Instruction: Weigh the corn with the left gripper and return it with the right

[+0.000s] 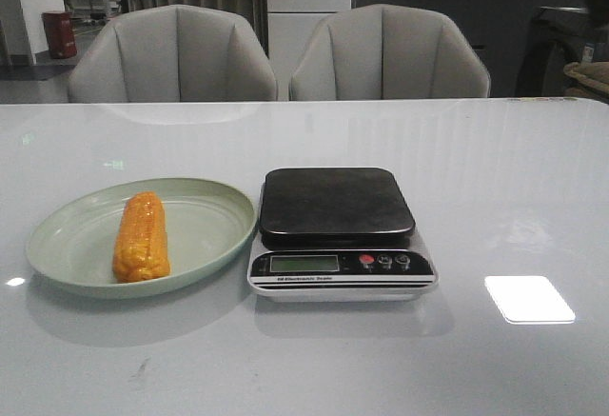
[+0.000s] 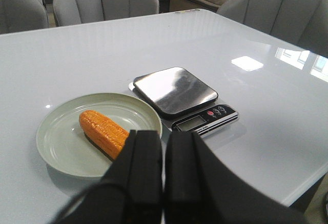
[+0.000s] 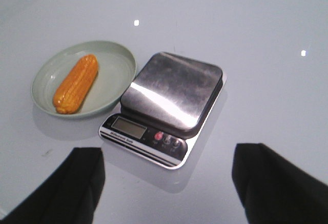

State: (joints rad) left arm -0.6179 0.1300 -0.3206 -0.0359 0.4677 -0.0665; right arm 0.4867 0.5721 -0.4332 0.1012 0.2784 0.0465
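The orange-yellow corn (image 1: pixel 142 236) lies on the pale green plate (image 1: pixel 57 240) at the left of the table. It also shows in the left wrist view (image 2: pixel 103 130) and the right wrist view (image 3: pixel 76 83). An electronic scale (image 1: pixel 338 205) with a bare dark platform stands just right of the plate. My left gripper (image 2: pixel 164 147) is shut and empty, held above the table on the near side of the plate. My right gripper (image 3: pixel 166 165) is open wide and empty, above the table on the near side of the scale (image 3: pixel 171 89). Only a bit of my right gripper shows in the front view.
Two grey chairs (image 1: pixel 176 54) stand behind the far table edge. The plate (image 2: pixel 56 142) and the scale (image 2: pixel 177 90) sit close together, almost touching. The white table top (image 1: pixel 514 188) is glossy, with a bright light patch (image 1: pixel 529 299) at the right.
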